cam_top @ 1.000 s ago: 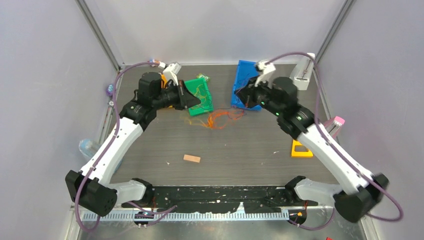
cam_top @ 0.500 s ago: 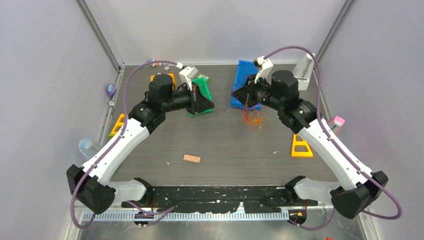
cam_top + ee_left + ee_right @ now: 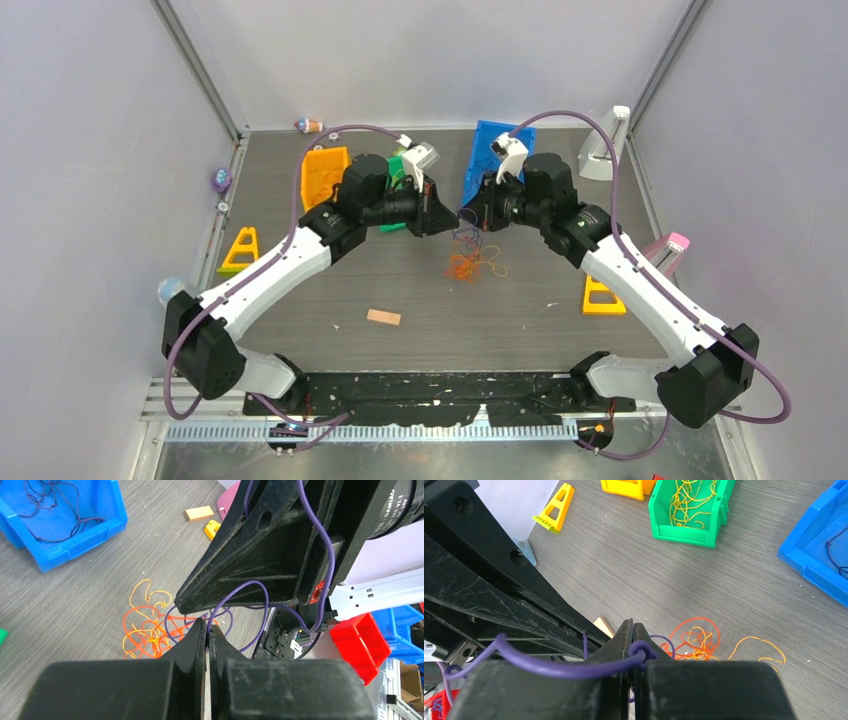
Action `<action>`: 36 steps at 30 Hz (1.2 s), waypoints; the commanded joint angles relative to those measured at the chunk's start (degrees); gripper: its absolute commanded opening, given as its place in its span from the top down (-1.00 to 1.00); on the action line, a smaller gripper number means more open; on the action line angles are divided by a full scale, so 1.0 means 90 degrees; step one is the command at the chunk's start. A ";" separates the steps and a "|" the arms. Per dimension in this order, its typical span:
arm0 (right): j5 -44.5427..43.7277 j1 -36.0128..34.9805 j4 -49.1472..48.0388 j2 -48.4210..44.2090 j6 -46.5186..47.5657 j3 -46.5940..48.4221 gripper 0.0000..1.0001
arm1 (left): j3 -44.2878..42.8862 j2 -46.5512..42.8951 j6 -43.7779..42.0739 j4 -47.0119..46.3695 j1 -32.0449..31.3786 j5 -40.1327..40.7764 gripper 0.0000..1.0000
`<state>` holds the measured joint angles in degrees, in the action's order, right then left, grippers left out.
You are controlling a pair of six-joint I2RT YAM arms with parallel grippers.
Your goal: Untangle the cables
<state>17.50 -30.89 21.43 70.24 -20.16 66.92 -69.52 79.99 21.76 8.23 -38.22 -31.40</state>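
A tangle of orange-red and yellow cables (image 3: 476,266) lies on the table just below both grippers. A purple cable (image 3: 466,238) loops down from the grippers into that tangle. My left gripper (image 3: 447,222) and right gripper (image 3: 472,213) meet tip to tip over the table's middle. In the left wrist view the left gripper (image 3: 207,625) is shut on the purple cable (image 3: 239,591), with the tangle (image 3: 148,631) beyond. In the right wrist view the right gripper (image 3: 632,625) is shut on the purple cable (image 3: 640,653), which wraps over one finger, and the tangle (image 3: 696,641) lies past it.
A blue bin (image 3: 497,148) holds dark purple cables (image 3: 46,511). A green bin (image 3: 689,527) holds yellow cables (image 3: 691,497), next to an orange bin (image 3: 323,176). Yellow stands (image 3: 240,250) (image 3: 603,298), a wooden block (image 3: 383,317), a pink-capped bottle (image 3: 672,246) and a white holder (image 3: 604,152) stand around.
Both arms swung inward and now meet at the middle. The left gripper left the green bin. The orange-yellow tangle shifted right, hung under the right gripper, and now lies below both grippers.
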 commanded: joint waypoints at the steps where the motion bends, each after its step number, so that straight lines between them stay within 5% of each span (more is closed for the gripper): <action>1: 0.0202 -0.0005 -0.0202 -0.0185 -0.0099 -0.0052 0.89 | -0.0114 0.0050 -0.0096 -0.0616 -0.0031 0.0061 0.96; 4: 0.0199 -0.0005 -0.0161 -0.0120 -0.0100 -0.0064 0.89 | -0.0013 0.0091 0.0016 -0.0759 -0.0031 0.0038 0.90; 10: 0.0140 -0.0004 -0.0260 -0.0009 -0.0473 -0.0062 0.89 | 0.0272 0.0279 0.0243 -0.1306 -0.0046 -0.0423 0.10; 22: 0.0196 -0.0005 -0.0596 -0.0013 -0.0989 -0.0020 0.89 | 0.0731 0.0665 0.0550 -0.2326 -0.0091 -0.0909 -0.34; 30: 0.0312 0.0001 -0.0772 0.0036 -0.1196 -0.0104 0.89 | 0.0703 0.1064 0.1143 -0.3260 -0.0172 -0.1144 -0.16; 33: 0.0366 -0.0009 -0.0846 0.0031 -0.1236 -0.0178 0.88 | 0.0633 0.1261 0.1368 -0.3532 -0.0178 -0.1287 0.54; 34: 0.0363 -0.0002 -0.0837 0.0019 -0.1222 -0.0193 0.78 | 0.0639 0.1269 0.1404 -0.3596 -0.0170 -0.1287 0.83; 36: 0.0221 0.0035 -0.0717 -0.0059 -0.1098 -0.0254 -0.01 | 0.0706 0.1223 0.1418 -0.3627 -0.0148 -0.1157 1.00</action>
<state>17.91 -29.82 16.67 70.24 -30.09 65.34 -62.59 91.05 32.32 -16.64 -38.79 -41.30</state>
